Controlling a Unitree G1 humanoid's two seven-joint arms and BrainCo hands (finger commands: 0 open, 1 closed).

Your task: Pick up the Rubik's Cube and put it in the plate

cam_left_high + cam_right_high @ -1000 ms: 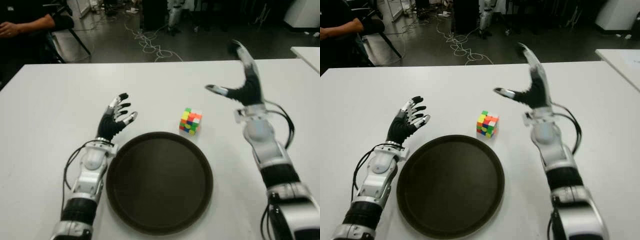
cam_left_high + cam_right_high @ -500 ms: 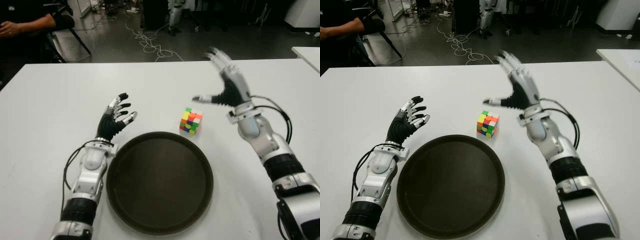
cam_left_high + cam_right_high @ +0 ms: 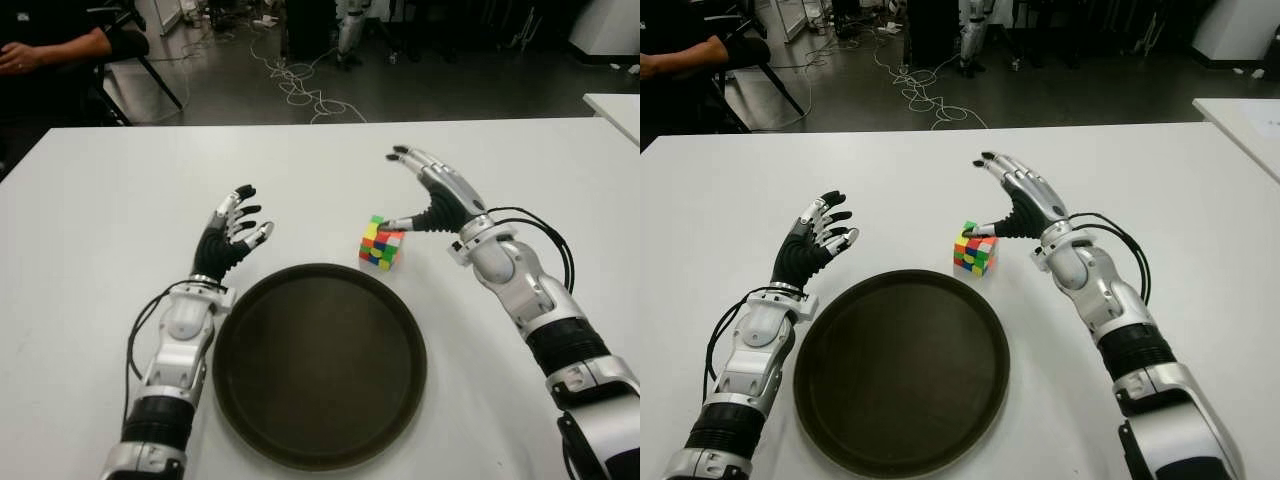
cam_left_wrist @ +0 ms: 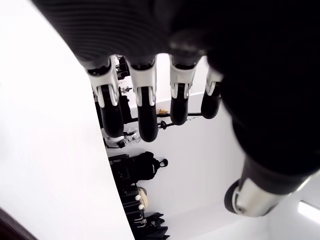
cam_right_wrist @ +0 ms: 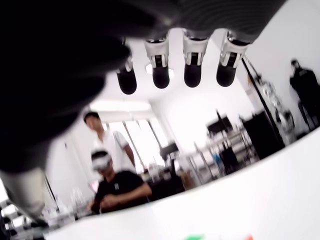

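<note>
One cube: Rubik's Cube (image 3: 381,242) on the table (image 3: 100,200), beyond the plate (image 3: 318,364).
Handling: likely light, rigid, smooth; pinch opposite flat faces.
Right hand (image 3: 432,199): fingers spread, empty, thumb near cube top.
Left hand (image 3: 230,240): relaxed, empty, left of plate.

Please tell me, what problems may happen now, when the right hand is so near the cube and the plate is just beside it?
1. The right hand is open, with its thumb at the top edge of the Rubik's Cube; closing now may push the cube aside rather than grasp it.
2. The cube sits just beyond the rim of the plate, so a knocked cube might hit the rim.
3. The left hand, open at the plate's left, gives no support.
</note>
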